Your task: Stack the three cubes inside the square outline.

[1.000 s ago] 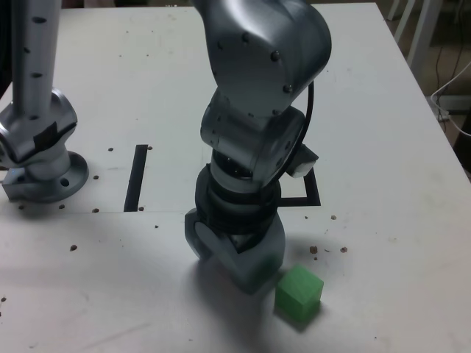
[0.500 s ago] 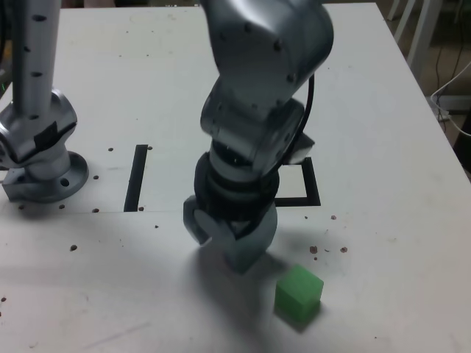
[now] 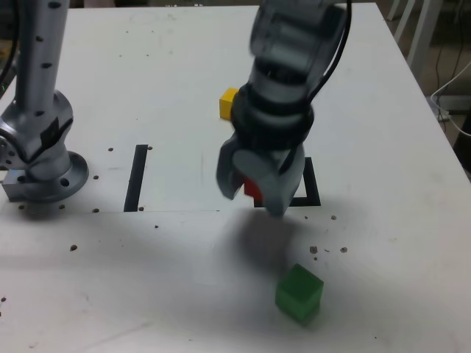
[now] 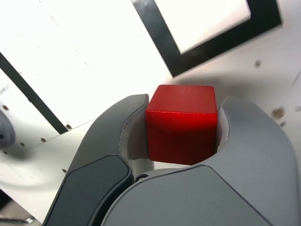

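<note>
We hold the red cube (image 4: 181,123) firmly between the two jaws of our gripper (image 3: 257,184), lifted above the table (image 3: 147,73). The square outline (image 4: 207,33) lies just beyond the cube, a little further from the gripper in the wrist view, and in the exterior view it sits right behind the gripper, so we judge the next move is a short carry forward and then down into its white centre. The yellow cube (image 3: 228,102) waits further back and the green cube (image 3: 299,293) lies near the front edge, both well apart from the outline.
</note>
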Action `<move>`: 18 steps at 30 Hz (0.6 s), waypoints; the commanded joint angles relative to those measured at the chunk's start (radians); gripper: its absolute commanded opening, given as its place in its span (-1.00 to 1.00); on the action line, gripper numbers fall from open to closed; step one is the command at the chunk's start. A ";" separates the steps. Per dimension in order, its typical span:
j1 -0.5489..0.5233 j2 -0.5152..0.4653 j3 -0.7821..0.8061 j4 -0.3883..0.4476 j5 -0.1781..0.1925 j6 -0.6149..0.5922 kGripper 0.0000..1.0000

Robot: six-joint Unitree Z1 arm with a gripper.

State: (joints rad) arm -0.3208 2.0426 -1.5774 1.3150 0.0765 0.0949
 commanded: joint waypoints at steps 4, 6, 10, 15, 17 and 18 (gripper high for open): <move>0.094 0.002 -0.003 -0.009 -0.057 -0.004 -0.39; 0.125 0.003 0.000 -0.020 -0.074 -0.004 -0.39; 0.179 0.007 0.007 -0.045 -0.101 0.005 -0.39; 0.218 0.009 0.022 -0.078 -0.125 0.012 -0.39; 0.231 0.010 0.037 -0.097 -0.135 0.012 -0.39; 0.237 0.011 0.045 -0.108 -0.140 0.012 -0.39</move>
State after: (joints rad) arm -0.0922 2.0479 -1.5439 1.2222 -0.0560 0.1059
